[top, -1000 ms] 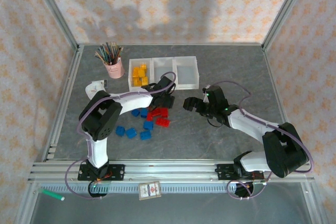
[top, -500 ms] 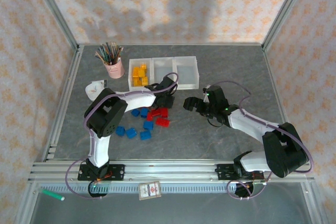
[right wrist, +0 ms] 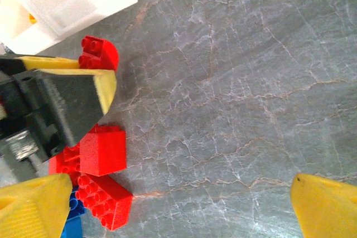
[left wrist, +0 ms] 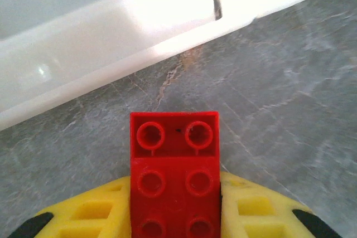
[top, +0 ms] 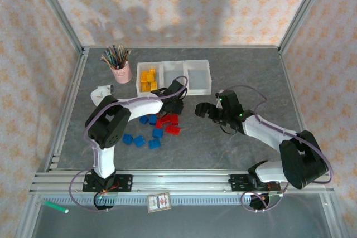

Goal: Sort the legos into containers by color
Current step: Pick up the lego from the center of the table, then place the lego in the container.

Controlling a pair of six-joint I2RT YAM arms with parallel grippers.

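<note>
A red lego (left wrist: 174, 176) sits clamped between the yellow fingers (left wrist: 83, 215) of my left gripper (left wrist: 174, 193), just above the table in front of the white containers (left wrist: 111, 37). From above, that left gripper (top: 174, 103) is at the front wall of the containers (top: 174, 76); the left bin holds yellow legos (top: 148, 79). More red legos (top: 170, 124) and blue legos (top: 139, 140) lie loose on the table. My right gripper (top: 199, 110) hangs open over bare table, right of the red pile (right wrist: 103, 149); the held red lego (right wrist: 97, 54) is visible from there.
A pink cup of pencils (top: 120, 71) stands left of the bins. A white object (top: 101, 91) lies near the left rail. Metal frame rails run along the table's sides and front. Bare grey table stretches right of the right gripper (right wrist: 181, 193).
The left arm's elbow swung slightly right and back again; its gripper stays at the bin front with the red lego. The right arm has not moved.
</note>
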